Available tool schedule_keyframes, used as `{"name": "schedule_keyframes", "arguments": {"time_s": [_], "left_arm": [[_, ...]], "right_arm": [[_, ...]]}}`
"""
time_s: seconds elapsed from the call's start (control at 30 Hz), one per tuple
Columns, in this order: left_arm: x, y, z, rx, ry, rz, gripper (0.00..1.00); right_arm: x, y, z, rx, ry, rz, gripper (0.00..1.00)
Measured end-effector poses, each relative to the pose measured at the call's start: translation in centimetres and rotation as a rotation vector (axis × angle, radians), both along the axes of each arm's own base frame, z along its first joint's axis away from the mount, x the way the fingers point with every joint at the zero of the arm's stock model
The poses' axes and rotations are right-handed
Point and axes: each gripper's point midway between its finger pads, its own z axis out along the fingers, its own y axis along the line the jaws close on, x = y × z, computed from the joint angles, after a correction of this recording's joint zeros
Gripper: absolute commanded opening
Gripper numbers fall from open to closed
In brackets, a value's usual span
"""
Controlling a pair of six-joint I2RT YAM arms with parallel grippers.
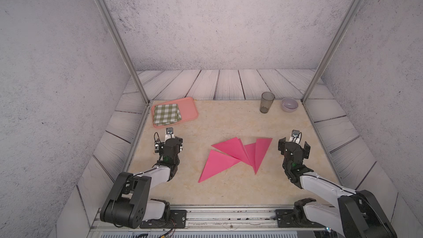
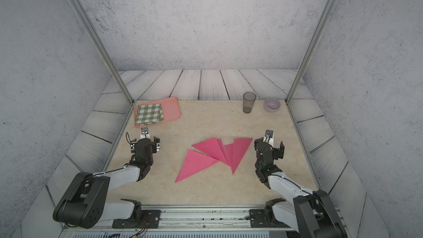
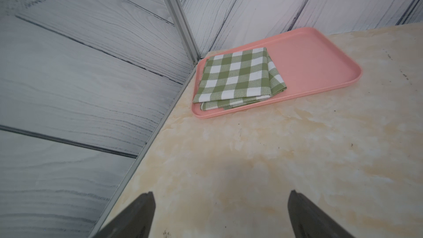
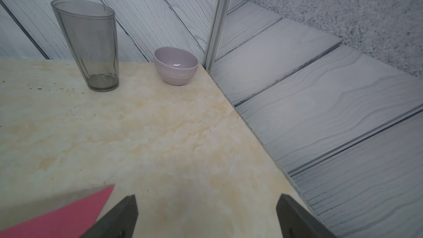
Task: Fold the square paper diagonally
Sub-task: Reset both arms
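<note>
Several pink paper pieces, all triangular in shape, lie overlapping in the middle of the beige table in both top views: one at the front left, one behind it, and a narrow one on the right. No flat square sheet shows. My left gripper hovers open and empty left of the paper. On the paper's right, my right gripper is open and empty, with a pink paper corner beside its finger.
A pink tray with a folded green checked cloth sits at the back left. A grey tumbler and a lilac bowl stand at the back right. Metal frame posts flank the table.
</note>
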Motion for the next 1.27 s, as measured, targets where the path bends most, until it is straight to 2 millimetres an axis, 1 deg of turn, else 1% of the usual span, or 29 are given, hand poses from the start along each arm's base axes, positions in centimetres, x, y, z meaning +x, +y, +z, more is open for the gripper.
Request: {"name": "schedule_keyframes", "arguments": {"time_s": [0.07,0.2,0.27,0.3,0.37,0.4,0.47,0.53,0.77,1.27], "left_arm": [[0.6,0.6,-0.4,-0.013,-0.012,0.005,0.97],[1.7,2.4,-2.2,-0.056,0.017,0.035,0.97],[2.2,2.9,-2.4,-0.081,0.02,0.041,0.97],[2.4,3.1,-2.2,-0.092,0.013,0.043,0.97],[2.7,3.1,-1.8,-0.11,-0.001,0.039,0.97],[2.8,3.1,-1.7,-0.115,-0.005,0.036,0.97],[3.0,2.9,-1.7,-0.123,-0.007,0.027,0.97],[3.0,2.8,-1.7,-0.129,-0.005,0.021,0.97],[2.9,2.6,-2.0,-0.142,0.006,0.011,0.97],[2.9,2.6,-2.2,-0.147,0.01,0.009,0.97]], "right_arm": [[0.9,-0.4,-0.5,0.015,-0.01,0.004,0.99],[2.8,-0.8,-2.9,0.042,0.019,0.025,0.99],[3.7,-0.5,-4.0,0.054,0.061,0.051,0.99],[4.2,-0.4,-4.1,0.065,0.07,0.065,0.99],[5.5,-0.4,-3.6,0.097,0.033,0.093,0.99],[5.8,-0.5,-3.6,0.107,0.028,0.099,0.99],[5.9,-0.8,-4.1,0.126,0.046,0.105,0.99],[6.0,-0.9,-4.1,0.137,0.049,0.107,0.99],[6.0,-0.4,-4.5,0.152,0.066,0.133,0.99],[6.0,-0.3,-4.6,0.156,0.07,0.139,0.99]]}}
